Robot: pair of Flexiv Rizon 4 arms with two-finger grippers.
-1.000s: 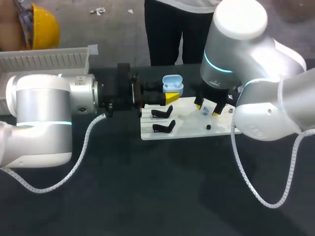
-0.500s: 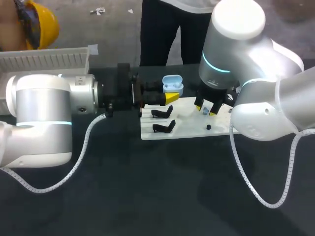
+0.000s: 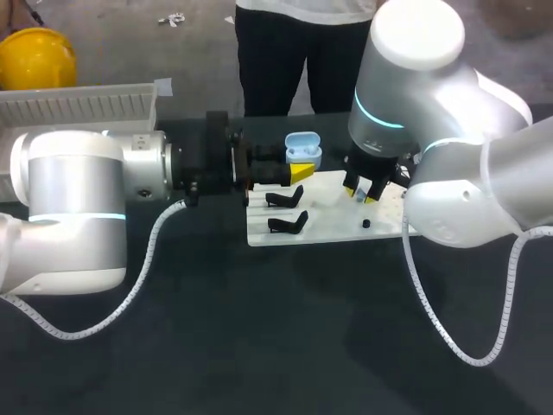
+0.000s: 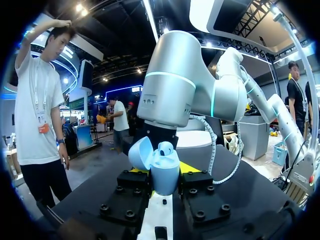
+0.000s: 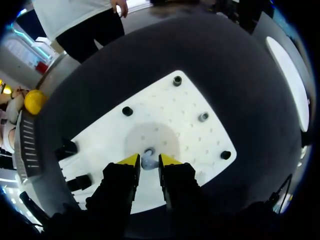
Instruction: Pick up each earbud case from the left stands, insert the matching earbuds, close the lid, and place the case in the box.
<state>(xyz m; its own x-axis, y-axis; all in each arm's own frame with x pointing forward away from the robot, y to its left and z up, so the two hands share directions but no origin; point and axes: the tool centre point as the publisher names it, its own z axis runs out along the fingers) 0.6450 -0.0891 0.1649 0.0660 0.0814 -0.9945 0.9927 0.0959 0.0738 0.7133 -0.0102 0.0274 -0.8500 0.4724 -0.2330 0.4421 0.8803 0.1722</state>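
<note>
Pale-blue earbud case [image 4: 164, 172]; glossy, open

Dark table [image 3: 285, 337]. A white perforated board [image 3: 337, 226] lies flat on it, toward the far side and just right of the middle. A white ribbed box [image 3: 78, 102] sits at the far-left edge, apart from the board.

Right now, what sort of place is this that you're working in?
Probably a robot assembly bench: a white fixture plate with black stands, an open blue earbud case gripped in my left jaws, and a white ribbed box.
</note>
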